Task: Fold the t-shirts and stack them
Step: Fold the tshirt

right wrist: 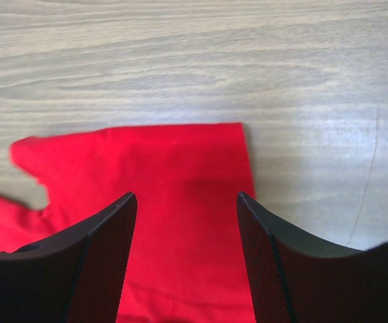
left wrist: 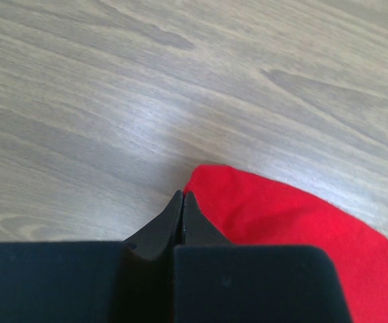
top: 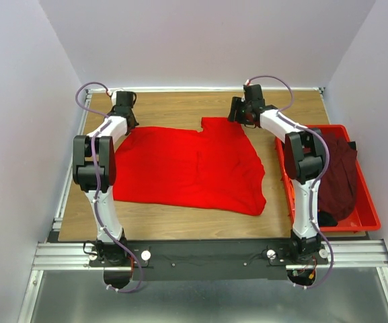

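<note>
A bright red t-shirt (top: 187, 168) lies spread and wrinkled on the wooden table, partly folded over on its right. My left gripper (top: 129, 125) is at its far left corner. In the left wrist view the left gripper (left wrist: 182, 196) is shut, its tips pinching the red cloth's edge (left wrist: 281, 215). My right gripper (top: 237, 118) is open over the shirt's far sleeve. In the right wrist view the right gripper (right wrist: 187, 198) straddles the red sleeve (right wrist: 180, 168). A dark maroon shirt (top: 339, 176) lies in the bin. No orange shirt shows.
A rigid red plastic bin (top: 368, 215) stands at the table's right edge, beside the right arm. Bare wood table (top: 180, 104) shows behind the shirt and along the front (top: 180, 222). White walls close in on the left, back and right.
</note>
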Available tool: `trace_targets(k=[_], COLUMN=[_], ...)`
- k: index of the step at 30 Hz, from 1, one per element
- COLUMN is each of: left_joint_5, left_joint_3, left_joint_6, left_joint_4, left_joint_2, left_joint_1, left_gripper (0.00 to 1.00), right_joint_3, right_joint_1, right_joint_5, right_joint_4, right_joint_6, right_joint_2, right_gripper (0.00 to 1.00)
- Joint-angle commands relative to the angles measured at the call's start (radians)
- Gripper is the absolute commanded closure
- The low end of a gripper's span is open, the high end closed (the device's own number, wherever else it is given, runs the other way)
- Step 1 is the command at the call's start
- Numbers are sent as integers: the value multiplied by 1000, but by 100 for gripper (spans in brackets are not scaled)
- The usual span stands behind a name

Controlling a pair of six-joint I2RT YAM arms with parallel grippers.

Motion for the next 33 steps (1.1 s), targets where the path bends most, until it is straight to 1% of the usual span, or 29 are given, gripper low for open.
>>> trace_targets(k=[1, 5, 11, 15, 16, 20, 21, 27, 28, 29, 31, 32, 33], left_joint_5=[-99, -109, -29, -6, -1, 16, 17, 26, 31, 35, 52, 58, 71], left_joint_3=[47, 62, 67, 90, 92, 98, 99, 92, 90, 88, 88, 90, 95], left_joint_6=[-27, -9, 33, 48, 51, 57, 59, 72, 74, 77, 82, 83, 86], left_joint_4=[49, 56, 132, 136, 135, 141, 141, 149, 152, 158, 161, 164, 164], left_joint_2=[10, 19, 29, 56, 61, 76, 81, 90, 88, 91, 95, 98, 102], left_joint_1=[0, 12, 26, 27, 27, 26, 50, 62, 69, 72, 76, 81, 81], left_gripper=[100, 100, 100, 100, 100, 100, 100, 100, 100, 100, 100, 100, 100], right_joint_3=[55, 84, 135, 143, 144, 149, 153, 158, 160, 161, 163, 164, 164], right_joint_1=[-15, -32, -44, -47, -49, -49, -47, -47, -47, -47, -49, -47, -49], right_joint_5=[51, 35, 35, 35, 6, -13, -19, -39, -39, -45, -54, -57, -59], right_joint_4=[28, 48, 53, 53, 53, 53, 55, 53, 53, 53, 53, 53, 51], right_joint_6=[-33, -19, -26, -21, -19, -10, -9, 14, 17, 25, 39, 40, 43], right_joint_2=[67, 96, 142, 165, 168, 186, 194, 212, 214, 217, 219, 219, 219], right_gripper=[32, 30, 30, 30, 30, 31, 31, 35, 36, 44, 50, 56, 60])
